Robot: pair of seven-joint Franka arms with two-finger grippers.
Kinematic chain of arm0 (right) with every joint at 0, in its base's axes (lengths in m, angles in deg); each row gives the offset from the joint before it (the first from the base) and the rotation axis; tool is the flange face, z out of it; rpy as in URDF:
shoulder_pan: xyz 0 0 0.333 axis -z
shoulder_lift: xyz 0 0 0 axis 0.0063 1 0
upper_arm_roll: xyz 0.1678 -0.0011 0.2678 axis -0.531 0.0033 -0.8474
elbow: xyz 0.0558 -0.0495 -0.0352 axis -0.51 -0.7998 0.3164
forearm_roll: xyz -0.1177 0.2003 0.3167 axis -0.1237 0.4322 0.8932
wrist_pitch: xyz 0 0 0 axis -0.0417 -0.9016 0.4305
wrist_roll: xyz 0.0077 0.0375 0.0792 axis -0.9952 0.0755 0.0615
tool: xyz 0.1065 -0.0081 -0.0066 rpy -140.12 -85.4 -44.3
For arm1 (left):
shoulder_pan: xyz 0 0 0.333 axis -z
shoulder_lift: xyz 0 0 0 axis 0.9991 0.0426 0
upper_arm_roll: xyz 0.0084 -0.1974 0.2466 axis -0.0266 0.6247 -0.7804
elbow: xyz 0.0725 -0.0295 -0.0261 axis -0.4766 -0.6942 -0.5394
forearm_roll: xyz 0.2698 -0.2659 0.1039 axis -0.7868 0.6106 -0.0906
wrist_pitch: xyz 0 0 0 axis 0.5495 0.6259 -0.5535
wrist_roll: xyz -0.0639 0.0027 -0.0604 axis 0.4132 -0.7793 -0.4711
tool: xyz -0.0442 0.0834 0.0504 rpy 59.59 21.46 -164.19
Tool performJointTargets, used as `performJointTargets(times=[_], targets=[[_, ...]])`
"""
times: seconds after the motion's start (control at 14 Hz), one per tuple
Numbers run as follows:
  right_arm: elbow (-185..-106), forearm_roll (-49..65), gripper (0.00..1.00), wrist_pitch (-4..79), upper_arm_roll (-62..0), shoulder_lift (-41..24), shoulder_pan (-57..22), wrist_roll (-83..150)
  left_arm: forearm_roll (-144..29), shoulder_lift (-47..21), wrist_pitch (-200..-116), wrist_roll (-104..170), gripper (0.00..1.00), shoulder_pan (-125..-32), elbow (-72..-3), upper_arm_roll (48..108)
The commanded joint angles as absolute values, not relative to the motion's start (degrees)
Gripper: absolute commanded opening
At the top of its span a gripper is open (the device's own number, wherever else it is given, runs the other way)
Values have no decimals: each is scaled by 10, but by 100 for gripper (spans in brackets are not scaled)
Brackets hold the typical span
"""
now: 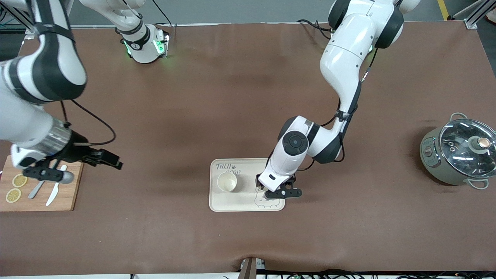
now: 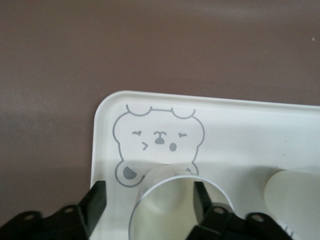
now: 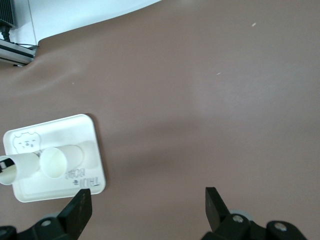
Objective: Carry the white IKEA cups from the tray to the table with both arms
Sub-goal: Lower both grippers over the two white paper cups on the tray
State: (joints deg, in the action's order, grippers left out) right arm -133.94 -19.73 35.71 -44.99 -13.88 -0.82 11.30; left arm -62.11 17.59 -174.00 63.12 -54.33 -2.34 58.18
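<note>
Mid-grasp on the first of the two white cups. Left end effector [image 1: 277, 192] down on the tray [image 1: 240, 204], at the bear-drawing end, set about one cup [image 2: 176, 212]. Open, not yet clamped: one finger [image 2: 98, 200] just beside the cup's outer wall with a visible gap, the other seemingly inside the rim, so probably a pinch on the wall rather than around the whole cup. Second cup [image 1: 227, 181] upright on the same tray, near the lettering, untouched.

Right end effector [image 1: 112, 161] moving through the air over the counter [image 1: 248, 97] at the edge of the cutting board [image 1: 66, 201], toward the right arm's end, fingers spread wide, holding nothing.

Next, by judgement: close firmly on the cup wall, lift straight up clear of the tray's lip, carry sideways and set down on bare counter. Then much the same for the second cup, likely with the right arm.
</note>
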Motion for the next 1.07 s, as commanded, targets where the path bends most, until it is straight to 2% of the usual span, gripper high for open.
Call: performJointTargets(times=[0.0, 0.14, 0.64, 0.86, 1.0], targets=[[-1304, -228, 100, 359, -445, -105, -55, 25, -604, 184, -1731, 651, 0, -537, -10, 573], [-1281, -274, 100, 359, -445, -80, -95, -63, -604, 184, -1731, 651, 0, -537, -11, 573], [-1203, -289, 100, 362, -441, 7, -173, -196, -608, 167, -1713, 671, 0, -536, -14, 572], [-1185, -312, 100, 392, -441, 44, -197, -238, -605, 98, -1578, 670, 0, -551, -14, 572], [-1185, -314, 100, 406, -441, 55, -207, -255, -601, 35, -1518, 670, 0, -579, -18, 576]])
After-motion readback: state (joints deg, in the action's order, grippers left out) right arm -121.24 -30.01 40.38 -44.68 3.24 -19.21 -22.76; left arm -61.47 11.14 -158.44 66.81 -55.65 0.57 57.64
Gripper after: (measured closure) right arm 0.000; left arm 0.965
